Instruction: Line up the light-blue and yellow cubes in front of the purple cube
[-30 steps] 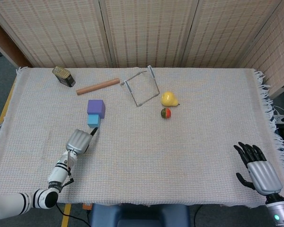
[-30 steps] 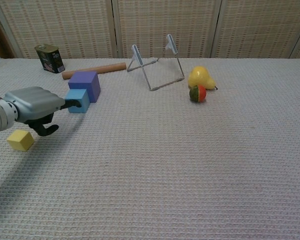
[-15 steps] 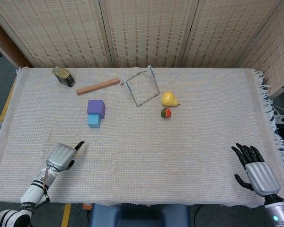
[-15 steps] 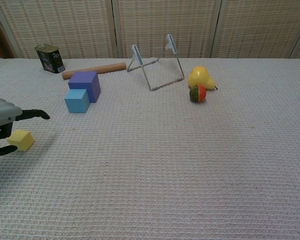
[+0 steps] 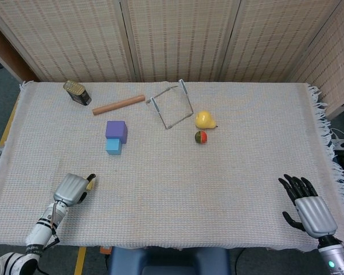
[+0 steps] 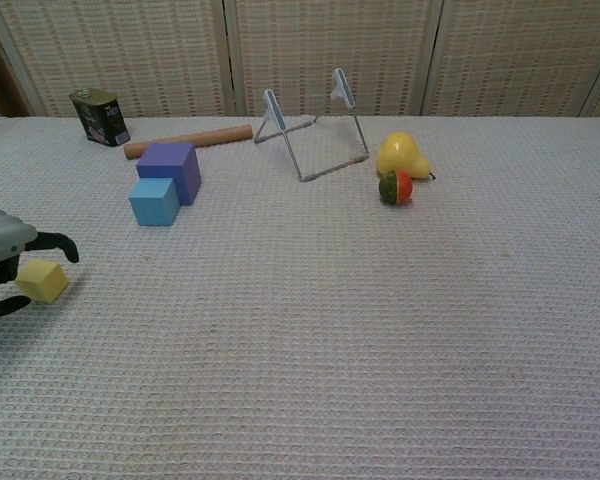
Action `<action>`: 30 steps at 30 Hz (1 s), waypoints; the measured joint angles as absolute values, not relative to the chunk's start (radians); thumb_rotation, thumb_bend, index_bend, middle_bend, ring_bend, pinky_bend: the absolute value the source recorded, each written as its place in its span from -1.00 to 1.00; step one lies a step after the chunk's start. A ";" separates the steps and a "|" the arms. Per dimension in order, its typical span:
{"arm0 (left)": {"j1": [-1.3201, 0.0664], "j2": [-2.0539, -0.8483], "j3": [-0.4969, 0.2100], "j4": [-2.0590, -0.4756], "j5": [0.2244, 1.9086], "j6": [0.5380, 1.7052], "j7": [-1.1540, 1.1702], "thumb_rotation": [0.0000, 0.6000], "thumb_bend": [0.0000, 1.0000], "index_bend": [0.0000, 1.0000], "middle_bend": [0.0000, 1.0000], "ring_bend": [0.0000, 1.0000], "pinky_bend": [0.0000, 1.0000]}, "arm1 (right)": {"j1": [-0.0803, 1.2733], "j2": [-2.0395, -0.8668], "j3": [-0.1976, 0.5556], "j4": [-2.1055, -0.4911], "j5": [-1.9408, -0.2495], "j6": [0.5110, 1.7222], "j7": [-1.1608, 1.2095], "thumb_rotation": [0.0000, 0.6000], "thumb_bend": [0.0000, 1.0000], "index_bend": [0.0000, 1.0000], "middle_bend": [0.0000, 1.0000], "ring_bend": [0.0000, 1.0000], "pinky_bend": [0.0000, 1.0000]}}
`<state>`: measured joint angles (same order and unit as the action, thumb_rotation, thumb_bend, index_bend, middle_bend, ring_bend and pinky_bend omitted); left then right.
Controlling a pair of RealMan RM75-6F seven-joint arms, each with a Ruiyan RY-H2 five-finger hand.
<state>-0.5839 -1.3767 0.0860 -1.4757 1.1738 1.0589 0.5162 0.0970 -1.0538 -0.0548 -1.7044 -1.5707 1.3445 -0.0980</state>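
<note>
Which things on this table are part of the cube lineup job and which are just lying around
Part of the job: purple cube; light-blue cube; yellow cube; left hand.

Lying about: tin can; wooden rod; wire stand; yellow pear; small red-and-green ball.

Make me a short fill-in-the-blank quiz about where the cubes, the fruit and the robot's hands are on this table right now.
1. The light-blue cube sits touching the front of the ______ cube.
2. The left hand curls its fingers around the ______ cube.
3. The right hand holds ______.
4. The small red-and-green ball lies just in front of the yellow ______.

Missing words: purple; yellow; nothing; pear
</note>
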 measured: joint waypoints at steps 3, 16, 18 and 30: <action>-0.577 -1.392 0.077 -1.448 1.177 1.054 0.511 1.00 -0.20 -0.43 1.00 1.00 1.00 | 0.096 -1.053 -0.055 -1.705 -1.571 1.346 -0.098 1.00 -0.80 -1.00 -1.00 -1.00 -1.00; -0.555 -1.428 0.041 -1.393 1.194 1.070 0.522 1.00 -0.20 -0.13 1.00 1.00 1.00 | 0.094 -1.053 -0.054 -1.706 -1.570 1.351 -0.100 1.00 -0.80 -1.00 -1.00 -1.00 -1.00; -0.551 -1.432 0.035 -1.390 1.196 1.078 0.524 1.00 -0.20 -0.11 1.00 1.00 1.00 | 0.094 -1.053 -0.054 -1.706 -1.570 1.350 -0.099 1.00 -0.80 -1.00 -1.00 -1.00 -1.00; -0.572 -1.431 -0.025 -1.448 1.218 1.101 0.566 1.00 -0.19 -0.11 1.00 1.00 1.00 | 0.099 -1.056 -0.053 -1.705 -1.566 1.340 -0.104 1.00 -0.80 -1.00 -1.00 -1.00 -1.00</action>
